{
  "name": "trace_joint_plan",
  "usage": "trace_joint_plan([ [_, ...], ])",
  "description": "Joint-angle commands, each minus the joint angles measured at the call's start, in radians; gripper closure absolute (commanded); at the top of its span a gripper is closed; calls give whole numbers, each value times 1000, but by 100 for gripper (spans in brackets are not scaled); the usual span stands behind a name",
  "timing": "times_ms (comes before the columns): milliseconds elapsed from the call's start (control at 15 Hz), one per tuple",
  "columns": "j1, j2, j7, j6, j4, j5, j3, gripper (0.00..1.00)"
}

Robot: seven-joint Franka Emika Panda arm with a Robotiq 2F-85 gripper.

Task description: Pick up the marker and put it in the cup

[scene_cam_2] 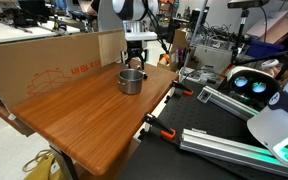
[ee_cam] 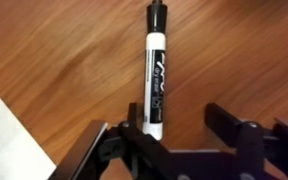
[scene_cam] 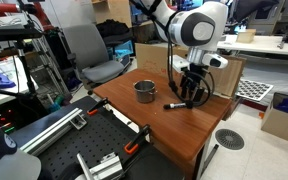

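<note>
The marker [ee_cam: 154,75] lies on the table [ee_cam: 54,50] between the gripper's [ee_cam: 169,135] open jaws, apparently not yet gripped. Grasping it, lifting it and dropping it into the cup [scene_cam: 145,90] remain.

place: robotics lab | cues: office chair [scene_cam: 94,52], wooden workbench [scene_cam_2: 84,115] with clamps [scene_cam_2: 156,127], cardboard panel [scene_cam_2: 44,60], equipment clutter [scene_cam_2: 219,45]

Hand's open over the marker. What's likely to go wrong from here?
1. In the wrist view only one end of the marker sits between the fingers of the open hand; gripped that far out, it may droop or pivot.
2. It lies nearer one finger, so closing may shove or roll it on the table.
3. The cup is small and close by; a tilted marker could miss or knock it.
</note>
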Motion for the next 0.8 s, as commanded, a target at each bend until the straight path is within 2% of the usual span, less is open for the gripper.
trace_joint_plan([
  [0,19,31,31,27,33,-31,-19,58],
  [400,4,17,12,1,37,-42,-10,98],
  [533,2,10,3,1,34,-42,-6,94],
  [733,1,-12,-24,4,12,-43,0,94],
])
